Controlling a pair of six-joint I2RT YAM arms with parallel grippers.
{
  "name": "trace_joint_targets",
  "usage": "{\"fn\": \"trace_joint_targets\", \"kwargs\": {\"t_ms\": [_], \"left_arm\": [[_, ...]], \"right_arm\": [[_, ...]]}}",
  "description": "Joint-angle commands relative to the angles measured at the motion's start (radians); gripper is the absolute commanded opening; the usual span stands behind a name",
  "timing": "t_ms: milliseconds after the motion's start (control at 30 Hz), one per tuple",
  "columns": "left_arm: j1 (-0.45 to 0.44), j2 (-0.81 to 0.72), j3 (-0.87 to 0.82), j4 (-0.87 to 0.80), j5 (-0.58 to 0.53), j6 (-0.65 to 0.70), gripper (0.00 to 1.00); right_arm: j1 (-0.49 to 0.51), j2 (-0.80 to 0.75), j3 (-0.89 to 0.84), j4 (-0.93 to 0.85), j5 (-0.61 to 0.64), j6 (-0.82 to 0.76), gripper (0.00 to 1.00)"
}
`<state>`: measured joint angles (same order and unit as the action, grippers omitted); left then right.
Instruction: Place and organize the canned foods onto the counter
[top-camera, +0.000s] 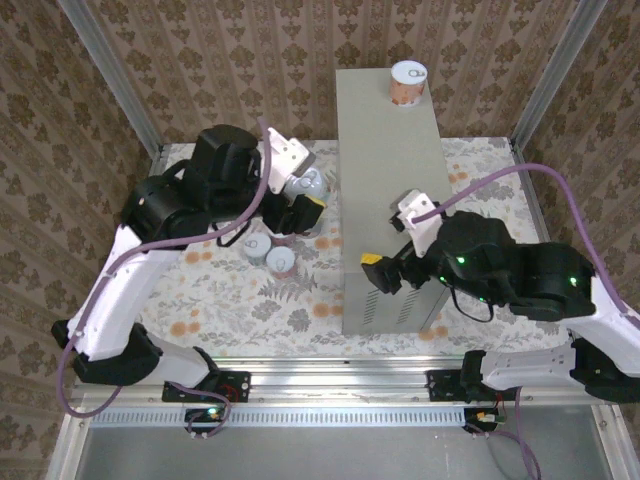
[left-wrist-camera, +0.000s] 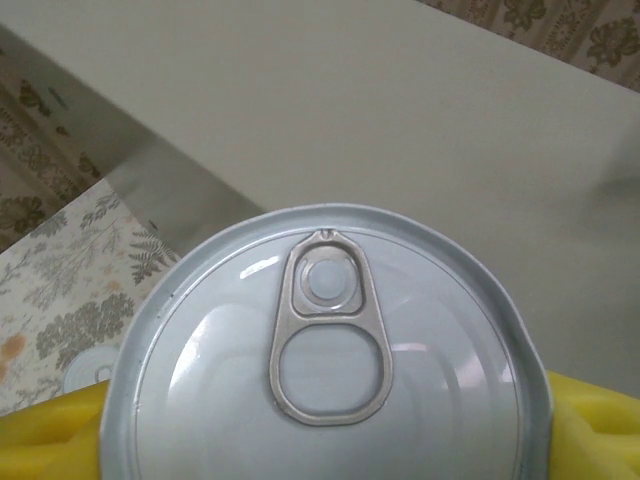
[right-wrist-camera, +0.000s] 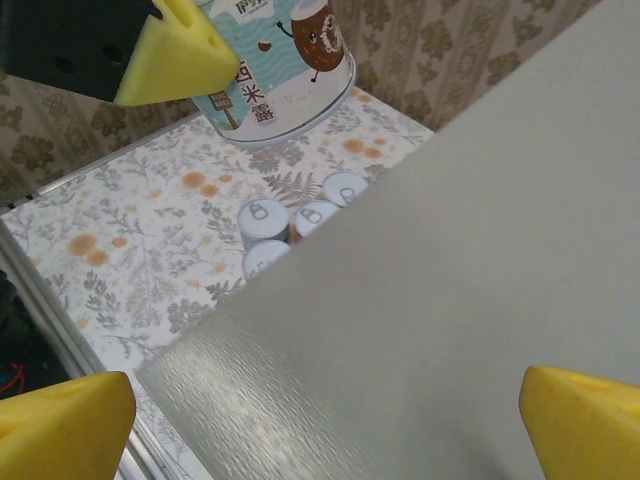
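Note:
My left gripper (top-camera: 303, 195) is shut on a teal-labelled can (top-camera: 306, 184), held above the floral floor just left of the counter (top-camera: 390, 190). In the left wrist view the can's pull-tab lid (left-wrist-camera: 330, 350) sits between the yellow pads (left-wrist-camera: 60, 440), with the counter's grey top (left-wrist-camera: 400, 120) beyond. The right wrist view shows this can (right-wrist-camera: 280, 70) hanging in the air, a yellow pad (right-wrist-camera: 180, 55) pressed to its side. One pinkish can (top-camera: 407, 83) stands on the counter's far end. My right gripper (top-camera: 385, 270) hovers open over the counter's near end (right-wrist-camera: 450, 300), nothing between its fingertips (right-wrist-camera: 60, 425).
Several more cans (right-wrist-camera: 265, 215) stand clustered on the floral floor (top-camera: 200, 300) beside the counter's left wall, below the held can; two lids (top-camera: 270, 252) show in the top view. Metal frame posts (top-camera: 110, 70) and patterned walls close in the cell.

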<state>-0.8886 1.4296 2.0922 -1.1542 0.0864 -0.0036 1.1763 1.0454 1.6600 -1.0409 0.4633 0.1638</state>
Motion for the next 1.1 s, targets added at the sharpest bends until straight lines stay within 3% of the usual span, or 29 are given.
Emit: {"fn": "trace_joint_targets", "kwargs": {"t_ms": [0,433,700,1067], "left_arm": [[-0.039,0.047,0.099,-0.013,-0.005,0.047,0.74],[-0.17,0.354,0.496,-0.209,0.008,0.096,0.74],[-0.196,0.417,0.546,-0.208,0.049,0.09,0.75],[-0.199,0.432,0.545,-0.203,0.039,0.096,0.85]], "right_arm": [[0.007,-0.048,-0.038,-0.045,0.092,0.022,1.0],[0.007,-0.197,-0.168,-0.056,0.167,0.038,1.0],[0.007,-0.244,-0.225,-0.031,0.167,0.025,1.0],[0.007,-0.237,-0.234,-0.002,0.143,0.02,1.0]]}}
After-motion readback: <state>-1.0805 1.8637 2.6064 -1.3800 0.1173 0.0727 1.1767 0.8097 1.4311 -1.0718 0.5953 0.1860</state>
